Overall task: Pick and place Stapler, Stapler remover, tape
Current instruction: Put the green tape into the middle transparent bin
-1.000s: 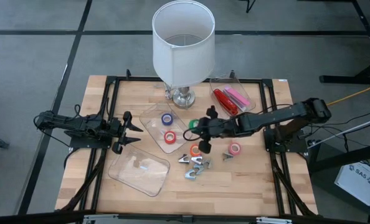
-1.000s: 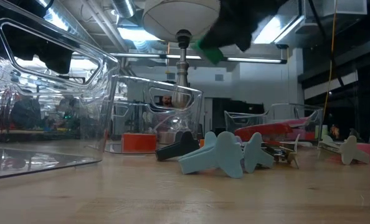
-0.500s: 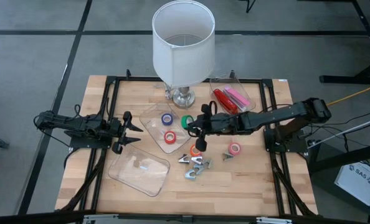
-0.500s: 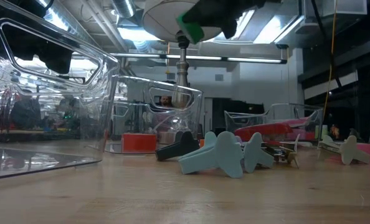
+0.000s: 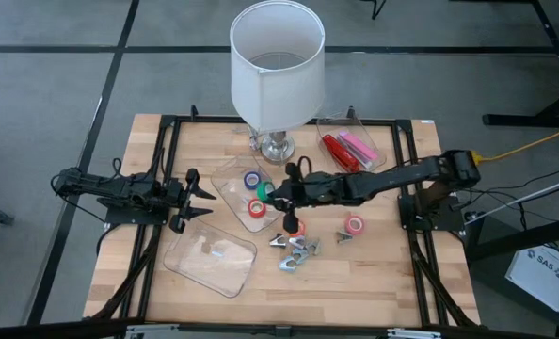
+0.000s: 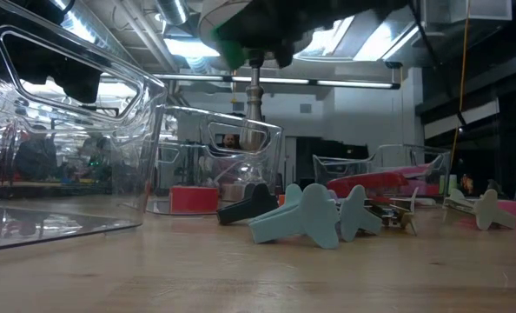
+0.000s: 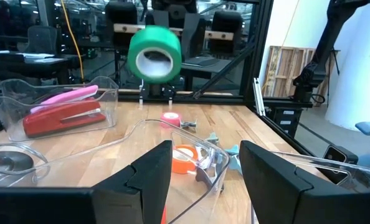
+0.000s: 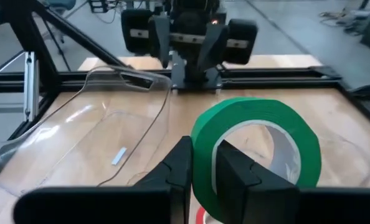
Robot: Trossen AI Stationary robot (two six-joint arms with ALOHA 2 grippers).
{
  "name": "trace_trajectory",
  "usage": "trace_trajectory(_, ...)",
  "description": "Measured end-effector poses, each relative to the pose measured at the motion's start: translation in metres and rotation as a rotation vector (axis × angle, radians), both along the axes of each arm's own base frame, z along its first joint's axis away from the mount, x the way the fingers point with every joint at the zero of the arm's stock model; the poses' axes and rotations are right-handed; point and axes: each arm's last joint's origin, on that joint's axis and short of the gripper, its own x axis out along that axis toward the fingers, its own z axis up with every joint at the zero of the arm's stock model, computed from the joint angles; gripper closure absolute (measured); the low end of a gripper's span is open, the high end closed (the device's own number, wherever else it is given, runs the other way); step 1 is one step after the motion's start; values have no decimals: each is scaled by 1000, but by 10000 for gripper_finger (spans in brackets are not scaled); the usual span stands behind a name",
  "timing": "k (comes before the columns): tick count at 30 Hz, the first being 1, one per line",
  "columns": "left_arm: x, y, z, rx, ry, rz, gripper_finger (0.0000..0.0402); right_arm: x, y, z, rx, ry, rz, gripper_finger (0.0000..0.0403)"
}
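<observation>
My right gripper (image 5: 272,193) is shut on a green tape roll (image 5: 265,191) above the clear tray (image 5: 231,174) at the table's middle. In that tray lie a blue-purple roll (image 5: 252,179) and a red roll (image 5: 258,208). An orange roll (image 5: 293,227) and a pink-red roll (image 5: 355,226) lie flat on the table. Staple removers (image 5: 295,250) lie near them. A red and a pink stapler (image 5: 347,151) lie in a clear tray at the far right. My left gripper (image 5: 200,200) waits open at the table's left. My right gripper pinches the green roll's wall (image 8: 205,146), one finger (image 8: 238,171) inside the ring's hole and the other finger (image 8: 175,171) outside. The fingers reach in from the table's right, slanting a little down. The roll is lifted clear above the tray, its hole (image 7: 152,59) facing my left arm.
A lamp with a white shade (image 5: 277,61) stands at the far middle, its metal base (image 5: 276,146) just behind the tray. Another clear tray (image 5: 211,256) lies at the near left. Black frame rails (image 5: 157,169) run along the table's sides.
My right gripper has carried the green roll toward the table's left edge, from beside the middle tray to above it, and has tipped upward. The roll has stayed clear of the table.
</observation>
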Motion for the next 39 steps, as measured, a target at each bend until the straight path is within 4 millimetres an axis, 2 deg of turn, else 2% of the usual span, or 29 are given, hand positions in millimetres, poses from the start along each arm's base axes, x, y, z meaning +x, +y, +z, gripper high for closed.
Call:
trace_trajectory(7,0,0,0,0,0,0,217,32,-6,-22,41,76,91,355)
trace_trajectory(13,0,0,0,0,0,0,217,45,-16,-36,69,198,58,355)
trace_trajectory(25,0,0,0,0,0,0,217,48,-38,-65,122,344,-27,354)
trace_trajectory(39,0,0,0,0,0,0,217,49,-47,-64,126,331,-47,299)
